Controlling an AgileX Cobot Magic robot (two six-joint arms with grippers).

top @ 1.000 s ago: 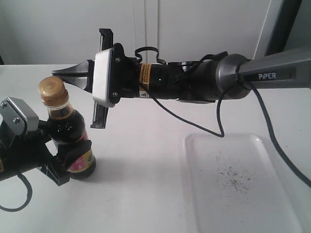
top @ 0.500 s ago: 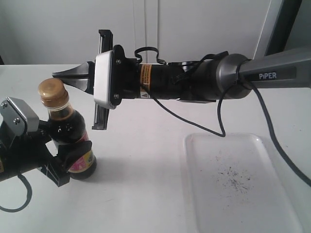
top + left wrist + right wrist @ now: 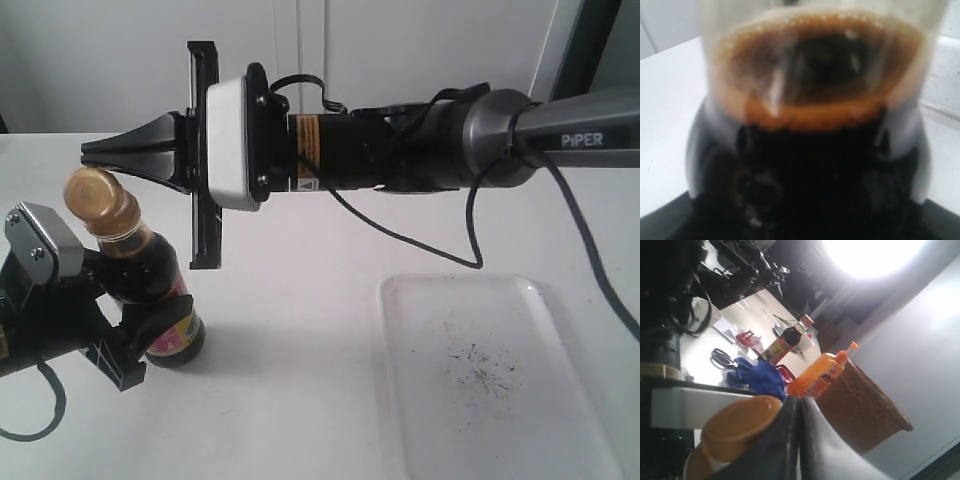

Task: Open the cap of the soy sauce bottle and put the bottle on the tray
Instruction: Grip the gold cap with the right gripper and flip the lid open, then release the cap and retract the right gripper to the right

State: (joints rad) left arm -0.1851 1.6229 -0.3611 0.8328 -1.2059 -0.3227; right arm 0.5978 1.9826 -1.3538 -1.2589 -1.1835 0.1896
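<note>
The soy sauce bottle (image 3: 142, 268) stands at the left of the white table, leaning to the left, with my left gripper (image 3: 150, 325) shut round its labelled lower body. Its golden cap (image 3: 95, 193) is tipped leftward; I cannot tell whether the lid is lifted. My right gripper (image 3: 90, 150) is shut, its pointed fingers pressed together just above the cap. In the right wrist view the cap (image 3: 735, 425) lies against the side of the shut fingers (image 3: 790, 435). The left wrist view is filled by the blurred bottle (image 3: 815, 100). The white tray (image 3: 500, 380) lies at the right with nothing on it but specks.
The right arm (image 3: 400, 150) stretches across the table's middle, and its black cable (image 3: 455, 262) hangs down near the tray's far edge. Beyond the table, the right wrist view shows an orange bottle (image 3: 820, 372), a wicker basket (image 3: 865, 410) and a blue cloth (image 3: 757, 377).
The right gripper has moved left and now reaches over the cap. The bottle and its cap have tilted to the left. The left gripper keeps its hold.
</note>
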